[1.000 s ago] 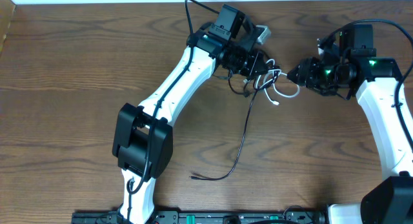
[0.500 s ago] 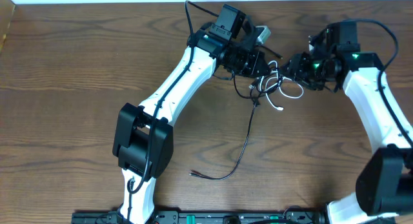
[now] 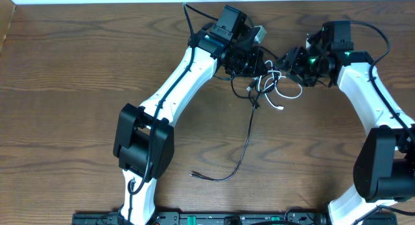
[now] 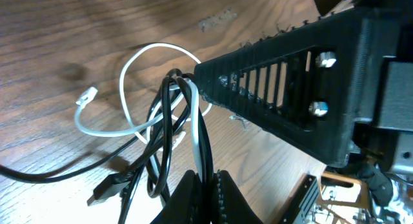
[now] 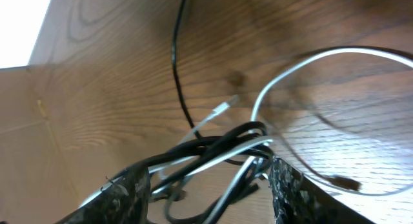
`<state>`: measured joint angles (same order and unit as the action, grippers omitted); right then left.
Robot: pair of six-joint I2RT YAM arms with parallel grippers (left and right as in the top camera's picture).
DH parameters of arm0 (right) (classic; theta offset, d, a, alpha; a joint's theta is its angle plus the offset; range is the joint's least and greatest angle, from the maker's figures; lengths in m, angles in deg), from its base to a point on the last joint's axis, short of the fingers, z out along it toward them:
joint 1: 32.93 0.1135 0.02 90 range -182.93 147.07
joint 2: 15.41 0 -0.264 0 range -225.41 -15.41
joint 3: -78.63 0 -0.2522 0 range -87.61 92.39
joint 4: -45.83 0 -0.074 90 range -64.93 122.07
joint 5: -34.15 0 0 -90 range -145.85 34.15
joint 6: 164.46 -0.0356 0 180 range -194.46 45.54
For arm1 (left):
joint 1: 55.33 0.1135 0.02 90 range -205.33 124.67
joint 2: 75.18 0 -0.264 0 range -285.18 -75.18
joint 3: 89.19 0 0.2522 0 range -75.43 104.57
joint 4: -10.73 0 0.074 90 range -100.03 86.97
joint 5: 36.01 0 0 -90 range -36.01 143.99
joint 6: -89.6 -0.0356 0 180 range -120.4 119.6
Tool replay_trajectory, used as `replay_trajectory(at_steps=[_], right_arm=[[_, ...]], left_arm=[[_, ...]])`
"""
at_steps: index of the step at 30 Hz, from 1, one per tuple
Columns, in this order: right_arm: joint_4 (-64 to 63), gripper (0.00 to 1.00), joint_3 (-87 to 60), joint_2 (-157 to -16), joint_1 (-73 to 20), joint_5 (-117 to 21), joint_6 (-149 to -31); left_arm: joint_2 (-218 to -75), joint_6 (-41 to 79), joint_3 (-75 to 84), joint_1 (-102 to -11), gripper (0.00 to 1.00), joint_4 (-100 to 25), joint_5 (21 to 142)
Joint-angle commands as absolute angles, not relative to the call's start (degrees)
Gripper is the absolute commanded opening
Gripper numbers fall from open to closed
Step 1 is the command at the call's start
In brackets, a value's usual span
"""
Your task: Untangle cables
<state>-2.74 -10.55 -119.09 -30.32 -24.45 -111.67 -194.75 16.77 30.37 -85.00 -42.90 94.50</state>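
The cables are knotted together at the back of the table. The thin white cable (image 3: 290, 94) loops out to the right of the knot. The longer black cable (image 3: 246, 137) trails toward the front and ends near the middle. My left gripper (image 3: 259, 64) is shut on strands of both; in the left wrist view the left gripper (image 4: 208, 188) pinches the black cable (image 4: 164, 133) and white cable (image 4: 129, 75). My right gripper (image 3: 283, 61) is open at the knot. In the right wrist view the right gripper (image 5: 206, 192) has the tangle between its fingers, with the white cable (image 5: 310, 59) looping beyond.
One right finger (image 4: 277, 82) fills the left wrist view, its tip in the knot. A white plug (image 4: 86, 95) hangs from the tangle and a black plug (image 4: 106, 188) lies on the wood. The left arm's elbow (image 3: 142, 144) stands mid-table. A rail (image 3: 194, 218) runs along the front edge.
The right gripper has moved left, up to the knot and close to the left gripper. The white loop has shifted slightly left. The left gripper has kept its hold.
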Motion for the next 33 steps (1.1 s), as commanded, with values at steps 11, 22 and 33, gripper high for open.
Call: replay_trajectory(at_steps=[11,22,33], right_arm=[[-2.00,0.56,-10.77,-122.41,-27.24,-20.93,-115.37],[-2.48,0.46,-11.03,-126.10,-26.19,-21.63,-114.84],[1.48,0.36,-13.33,-128.77,-25.05,-31.77,-114.47]], left_arm=[[-194.66,17.54,31.03,-84.98,0.07,-42.93,93.58],[-194.66,17.51,31.03,-84.98,0.07,-42.93,93.56],[-194.66,17.51,31.03,-84.98,0.07,-42.93,93.56]])
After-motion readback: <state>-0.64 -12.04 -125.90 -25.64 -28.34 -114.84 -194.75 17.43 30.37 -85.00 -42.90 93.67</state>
